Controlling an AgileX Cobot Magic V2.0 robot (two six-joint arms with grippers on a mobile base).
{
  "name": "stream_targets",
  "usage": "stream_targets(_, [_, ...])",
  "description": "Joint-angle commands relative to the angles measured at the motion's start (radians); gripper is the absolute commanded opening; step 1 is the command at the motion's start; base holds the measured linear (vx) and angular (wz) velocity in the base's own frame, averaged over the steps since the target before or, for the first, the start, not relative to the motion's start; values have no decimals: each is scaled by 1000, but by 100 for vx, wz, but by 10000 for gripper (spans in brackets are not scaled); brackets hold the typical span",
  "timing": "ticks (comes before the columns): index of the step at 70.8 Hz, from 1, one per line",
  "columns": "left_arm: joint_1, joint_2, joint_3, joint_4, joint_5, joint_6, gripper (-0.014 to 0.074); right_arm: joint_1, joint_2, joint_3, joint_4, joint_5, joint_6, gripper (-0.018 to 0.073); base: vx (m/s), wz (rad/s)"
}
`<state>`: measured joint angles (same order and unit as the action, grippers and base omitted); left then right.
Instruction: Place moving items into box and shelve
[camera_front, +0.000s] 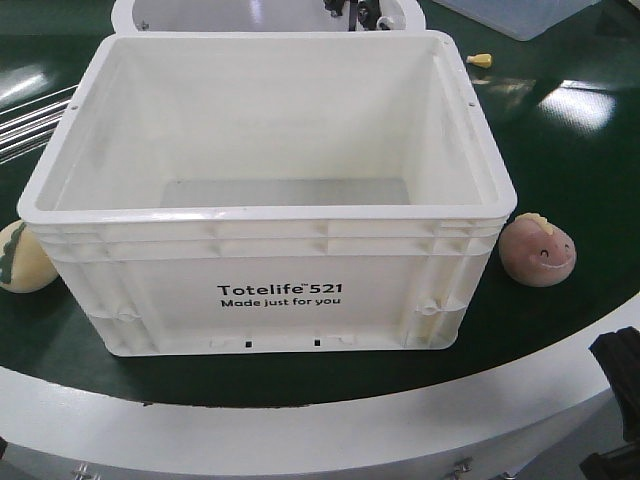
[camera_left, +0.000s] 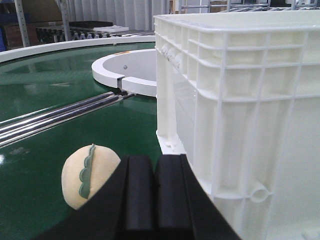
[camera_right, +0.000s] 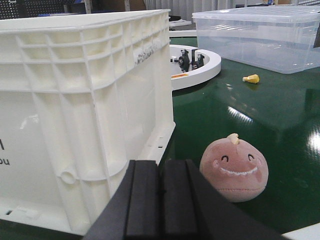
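A white Totelife crate (camera_front: 270, 290) stands open and empty on the green turntable; it also shows in the left wrist view (camera_left: 240, 115) and the right wrist view (camera_right: 85, 115). A cream plush ball with a green crest (camera_front: 22, 257) lies at the crate's left (camera_left: 89, 175). A pink smiling plush ball (camera_front: 538, 250) lies at its right (camera_right: 234, 170). My left gripper (camera_left: 154, 165) is shut and empty, raised at the near left, short of the cream plush and the crate. My right gripper (camera_right: 161, 170) is shut and empty, raised over the front rim at the near right, short of the pink plush.
A white ring hub (camera_front: 200, 15) sits behind the crate. Metal rods (camera_left: 60, 115) lie across the belt at left. A clear plastic bin (camera_right: 260, 35) and a small yellow piece (camera_right: 251, 78) lie at the far right. The white table rim (camera_front: 300, 420) runs along the front.
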<state>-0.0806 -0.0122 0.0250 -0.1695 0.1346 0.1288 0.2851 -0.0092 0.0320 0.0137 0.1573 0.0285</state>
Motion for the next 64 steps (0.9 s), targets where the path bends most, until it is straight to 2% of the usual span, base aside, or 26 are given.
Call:
stream_targets(1, [-5, -16, 19, -9, -84, -4, -26, -1, -6, 2, -2, -91, -2, -15, 0, 0])
stream_targets(25, [-5, -16, 19, -11, -84, -5, -26, -1, -6, 2, -2, -90, -2, -15, 0, 0])
stream_targets(40, [-5, -16, 13, -55, -153, -13, -26, -1, -6, -20, -14, -111, -10, -15, 0, 0])
stream_targets(53, [-5, 1, -87, -54, -123, -13, -26, -1, 74, -151, -39, -48, -12, -15, 0, 0])
stream_targets(64, [-5, 160, -228, -52, -135, -12, -26, -1, 244, -322, -67, -34, -12, -15, 0, 0])
